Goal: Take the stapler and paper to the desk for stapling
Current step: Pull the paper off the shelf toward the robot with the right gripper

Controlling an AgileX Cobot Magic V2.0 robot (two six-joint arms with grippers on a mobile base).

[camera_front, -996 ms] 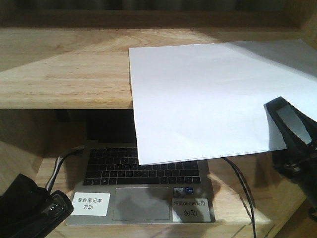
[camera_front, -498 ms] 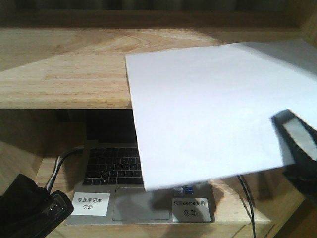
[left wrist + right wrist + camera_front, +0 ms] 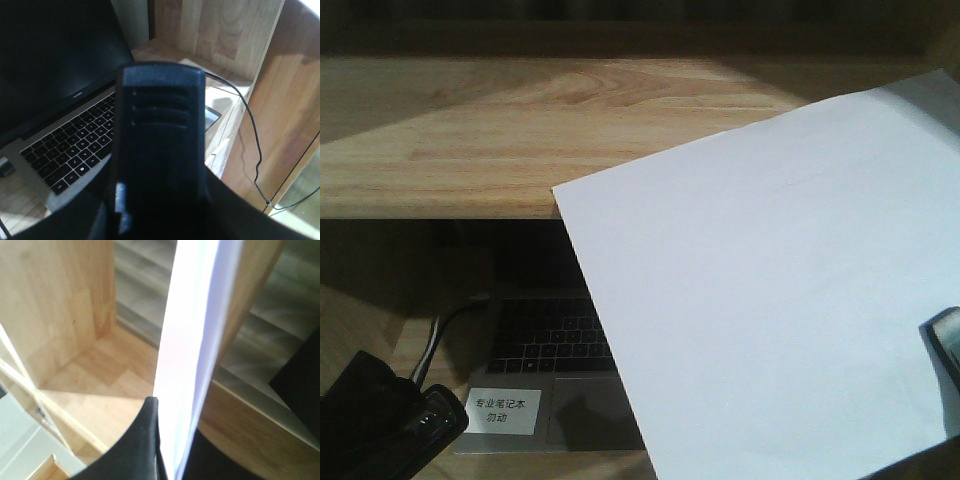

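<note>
Smooth white paper [image 3: 770, 290], a thin flat rectangle, hangs tilted past the front edge of the grainy wooden shelf board [image 3: 450, 130]. It hides half the grey laptop [image 3: 535, 350], whose white label [image 3: 502, 411] reads 专业笔记本 勿动. The right gripper [image 3: 167, 440] is clamped on the paper's right edge. How far the matte black left gripper [image 3: 390, 425] is open cannot be told.

Your front camera looks down at laptop [image 3: 535, 345] and paper [image 3: 770, 300]; left wrist camera sits close above that laptop (the shared part), right wrist camera edge-on against the paper.
</note>
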